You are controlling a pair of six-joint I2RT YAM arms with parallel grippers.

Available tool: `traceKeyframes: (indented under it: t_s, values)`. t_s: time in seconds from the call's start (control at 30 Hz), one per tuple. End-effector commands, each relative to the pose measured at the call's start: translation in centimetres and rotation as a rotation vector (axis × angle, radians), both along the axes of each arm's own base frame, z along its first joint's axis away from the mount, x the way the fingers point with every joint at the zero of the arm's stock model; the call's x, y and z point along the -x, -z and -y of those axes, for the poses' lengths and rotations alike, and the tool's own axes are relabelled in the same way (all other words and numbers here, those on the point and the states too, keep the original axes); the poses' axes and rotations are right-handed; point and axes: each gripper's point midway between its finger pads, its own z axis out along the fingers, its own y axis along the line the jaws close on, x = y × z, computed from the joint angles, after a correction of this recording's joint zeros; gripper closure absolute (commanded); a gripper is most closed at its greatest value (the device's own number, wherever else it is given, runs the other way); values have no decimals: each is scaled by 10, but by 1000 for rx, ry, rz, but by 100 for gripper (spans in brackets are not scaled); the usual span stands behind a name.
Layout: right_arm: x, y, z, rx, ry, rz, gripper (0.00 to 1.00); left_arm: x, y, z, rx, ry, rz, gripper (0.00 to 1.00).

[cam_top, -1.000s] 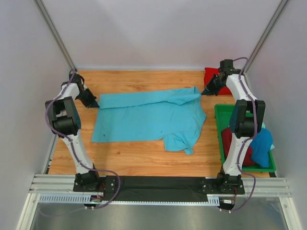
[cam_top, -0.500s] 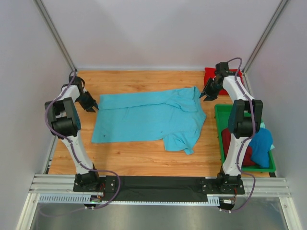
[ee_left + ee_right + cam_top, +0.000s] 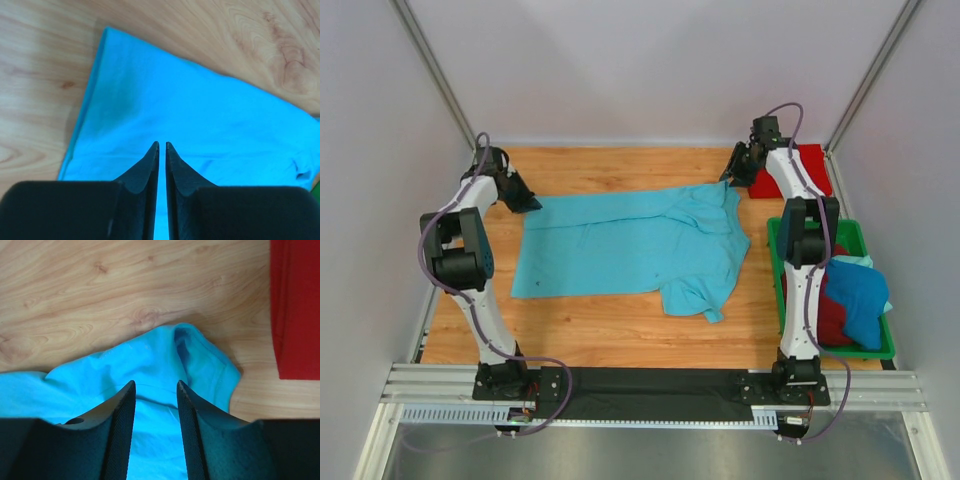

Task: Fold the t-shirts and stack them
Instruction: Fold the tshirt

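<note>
While over turquoise shirt (image 3: 630,245) edge, left pincer (image 3: 161,146) pressed together, right pincer (image 3: 155,385) spread.

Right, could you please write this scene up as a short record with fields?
centre: turquoise shirt spread flat, not yet folded, one sleeve bunched at its near right
far right corner: red shirt, folded
tray: green, on the right, holds a dark red shirt and a blue shirt
left hand: shut, holding nothing, over the turquoise shirt's far left corner
right hand: open, holding nothing, over the turquoise shirt's far right end
</note>
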Motion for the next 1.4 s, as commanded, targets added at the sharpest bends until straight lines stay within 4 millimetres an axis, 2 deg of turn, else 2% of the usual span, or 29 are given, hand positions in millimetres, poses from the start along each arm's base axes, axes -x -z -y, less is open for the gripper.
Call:
traceKeyframes:
  t_s: [0.0, 0.17, 0.53, 0.73, 0.93, 1.07, 1.1, 1.2, 1.3, 1.33, 1.37]
  values:
    - [-17, -6, -14, -4, -36, 69, 59, -23, 0, 10, 93, -4, 55, 85]
    - [-21, 5, -12, 16, -31, 63, 59, -27, 19, 13, 127, -13, 12, 88]
    - [-20, 21, -3, 83, -42, 41, 58, -13, 48, 9, 107, -27, -78, 91]
    - [-27, 24, -1, 90, -42, 56, 61, -6, 59, 6, 89, -37, -125, 93]
    - [-34, 26, -1, 93, -33, 71, 72, -2, 66, 0, 63, -52, -157, 93]
    - [-42, 19, 2, 104, -6, 99, 95, -3, 72, -3, 63, -71, -171, 93]
    - [-44, 15, 10, 135, 31, 108, 100, -4, 72, -5, 60, -78, -172, 94]
    - [-49, 13, 24, 180, 112, 135, 100, -2, 76, -16, 41, -108, -181, 94]
    - [-61, 3, 27, 186, 135, 182, 100, -2, 79, -27, 18, -130, -186, 94]
    - [-62, 10, 28, 186, 137, 172, 100, -3, 81, -29, 20, -132, -187, 94]
    - [-65, 7, 27, 180, 137, 181, 100, -3, 82, -30, 22, -134, -189, 94]
